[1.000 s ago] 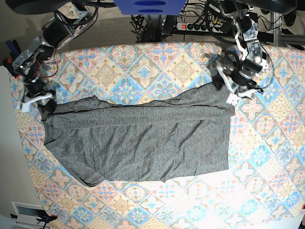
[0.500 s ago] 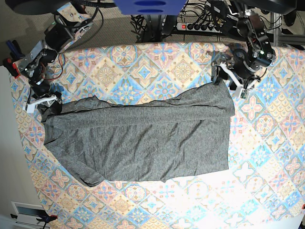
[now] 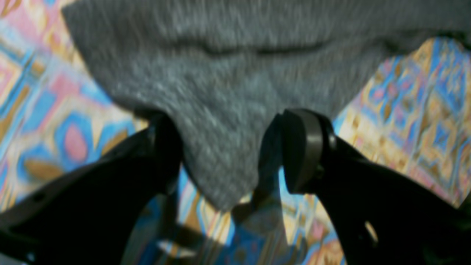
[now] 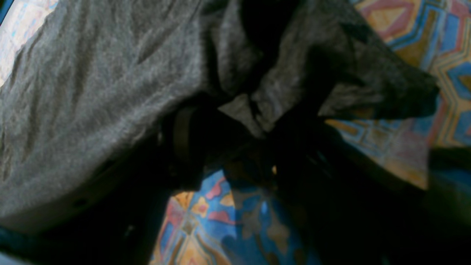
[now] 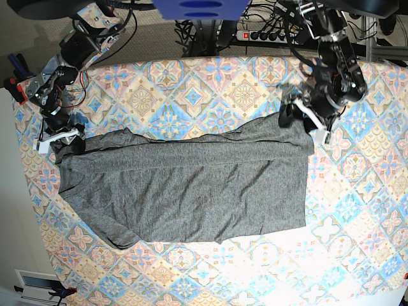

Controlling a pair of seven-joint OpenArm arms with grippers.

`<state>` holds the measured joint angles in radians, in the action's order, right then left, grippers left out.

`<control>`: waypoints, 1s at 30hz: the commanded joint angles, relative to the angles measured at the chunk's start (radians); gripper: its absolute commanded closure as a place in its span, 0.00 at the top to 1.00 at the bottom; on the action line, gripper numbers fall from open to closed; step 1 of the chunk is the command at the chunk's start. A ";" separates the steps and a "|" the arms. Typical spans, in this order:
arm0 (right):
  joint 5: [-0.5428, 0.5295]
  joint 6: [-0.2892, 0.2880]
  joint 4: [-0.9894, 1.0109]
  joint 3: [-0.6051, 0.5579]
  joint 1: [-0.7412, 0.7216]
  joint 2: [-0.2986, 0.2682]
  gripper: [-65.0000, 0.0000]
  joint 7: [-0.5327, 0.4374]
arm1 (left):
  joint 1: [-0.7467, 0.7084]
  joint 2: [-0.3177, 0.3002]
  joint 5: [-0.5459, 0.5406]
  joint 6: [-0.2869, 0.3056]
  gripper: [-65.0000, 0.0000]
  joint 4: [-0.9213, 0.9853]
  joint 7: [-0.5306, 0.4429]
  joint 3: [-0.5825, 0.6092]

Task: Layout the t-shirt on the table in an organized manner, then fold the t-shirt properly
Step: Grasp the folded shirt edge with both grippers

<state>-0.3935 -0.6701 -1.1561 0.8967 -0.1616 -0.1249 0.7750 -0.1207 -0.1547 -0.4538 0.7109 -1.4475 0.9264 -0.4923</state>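
Base view shows the t-shirt (image 5: 185,191) lying half-folded on the tabletop (image 5: 357,191), each tool at a far corner: left tool (image 5: 303,118) spread around cloth (unpinched), right tool (image 5: 64,137) unclear.

The t-shirt (image 5: 185,188) lies spread flat across the middle of the table (image 5: 357,210), its long side running along the table's length, one folded layer lying over its far half. The left gripper (image 5: 299,118) sits at the shirt's far corner; the right gripper (image 5: 60,137) sits at the opposite far corner.
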 commanded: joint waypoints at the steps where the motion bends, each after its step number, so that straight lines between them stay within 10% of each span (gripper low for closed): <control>1: -0.014 -0.007 -0.012 -0.001 -0.016 -0.017 0.43 -0.016 | 0.009 -0.001 0.034 -0.013 0.63 0.017 0.032 0.005; 11: -0.012 -0.007 -0.011 -0.003 -0.017 -0.022 0.41 -0.045 | 0.045 0.019 0.039 -0.013 0.60 0.046 0.030 0.088; 21: -0.012 -0.003 0.080 -0.127 -0.016 -0.026 0.00 -0.099 | 0.040 0.011 0.045 -0.013 0.09 0.049 0.029 0.109; 30: -0.012 -0.003 -0.032 -0.123 0.037 -0.029 0.00 -0.091 | -0.010 -0.021 0.042 -0.013 0.10 0.044 0.036 0.068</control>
<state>-0.3931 -0.6666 -1.1736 0.7685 -0.1257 -0.1364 0.6968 -0.1230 -0.1677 -0.4782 0.7181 -1.3998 0.9016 -0.4221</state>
